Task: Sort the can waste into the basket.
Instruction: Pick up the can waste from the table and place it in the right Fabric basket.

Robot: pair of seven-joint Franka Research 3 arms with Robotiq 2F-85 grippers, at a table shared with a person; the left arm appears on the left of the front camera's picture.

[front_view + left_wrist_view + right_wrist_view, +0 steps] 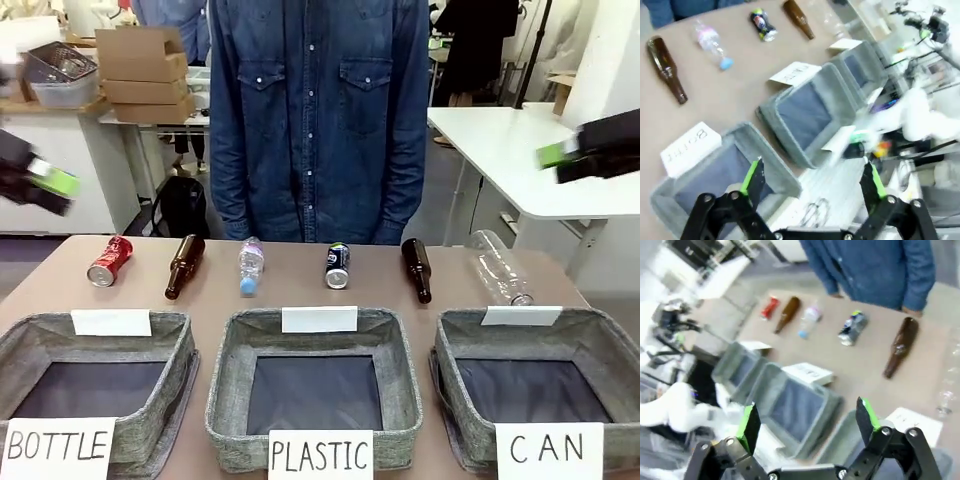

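The red dented can (109, 261) lies at the far left of the row on the table, and the dark can (337, 265) lies at its middle. The grey basket carded "CAN" (590, 322) stands at the front right with nothing in it. My left gripper (55, 185) hovers blurred high at the left edge, and my right gripper (552, 160) hovers high at the right. In the left wrist view my left gripper (812, 175) is open above the baskets, far from the dark can (762, 25). My right gripper (807, 417) is open too, with the red can (769, 307) and the dark can (852, 327) far beyond it.
Two brown bottles (184, 265) (417, 269), a small plastic bottle (250, 266) and a clear plastic bottle (498, 266) lie in the same row. Baskets carded "BOTTLE" (100, 330) and "PLASTIC" (230, 360) stand left and centre. A person in a denim shirt (318, 110) stands at the far side.
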